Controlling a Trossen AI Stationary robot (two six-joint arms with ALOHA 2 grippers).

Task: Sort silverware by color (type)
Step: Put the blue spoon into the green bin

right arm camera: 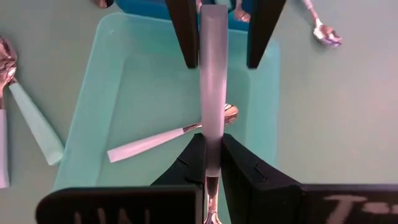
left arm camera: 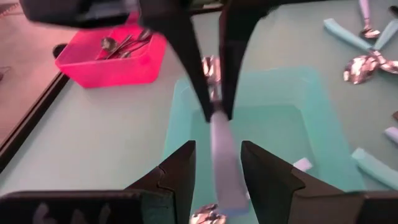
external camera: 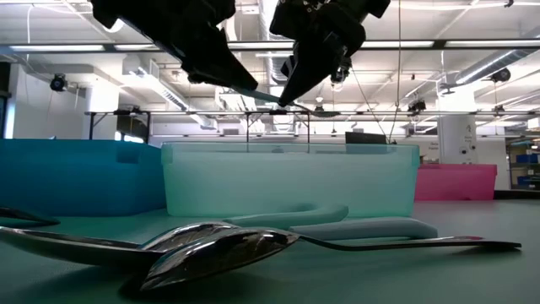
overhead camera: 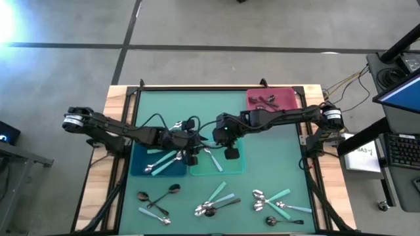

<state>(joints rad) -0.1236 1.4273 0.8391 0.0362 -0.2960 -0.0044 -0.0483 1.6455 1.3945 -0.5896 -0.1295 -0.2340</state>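
Foreground item, low view: one shiny all-silver spoon (external camera: 211,249) lying bowl-forward on the smooth green table mat (external camera: 472,279), polished and mirror-bright, a matte teal-handled spoon (external camera: 371,228) and a blue-handled one just behind it. Landmark: teal bin (overhead camera: 216,162), a translucent, thin-walled square plastic tub at mid-table. Item in transit: held spoon (right arm camera: 212,81), silver bowl with a flat, straight, pale teal handle, suspended directly above the teal bin, its long axis running from one gripper toward the other. Right gripper (right arm camera: 212,155): over the teal bin, jaws pinched tight on the spoon near the neck, where handle meets metal. Left gripper (left arm camera: 217,177): also over the teal bin, facing the right one, jaws parted about a quarter of the way and straddling the free end of the handle; whether the pads touch it cannot be told. Judgement: both claws are equally near, but only the right has a clear hold, so the drop into the bin below looks to depend on its release. Already in the teal bin: one like spoon (right arm camera: 168,138), lying flat on the floor. Beside the teal bin toward the left arm: blue bin (overhead camera: 157,164), holding several spoons. Beyond it toward the right arm's base: pink bin (overhead camera: 252,98), with dark spoons (overhead camera: 266,100). Remaining loose spoons lie in clusters on the mat along the front side of the teal bin.
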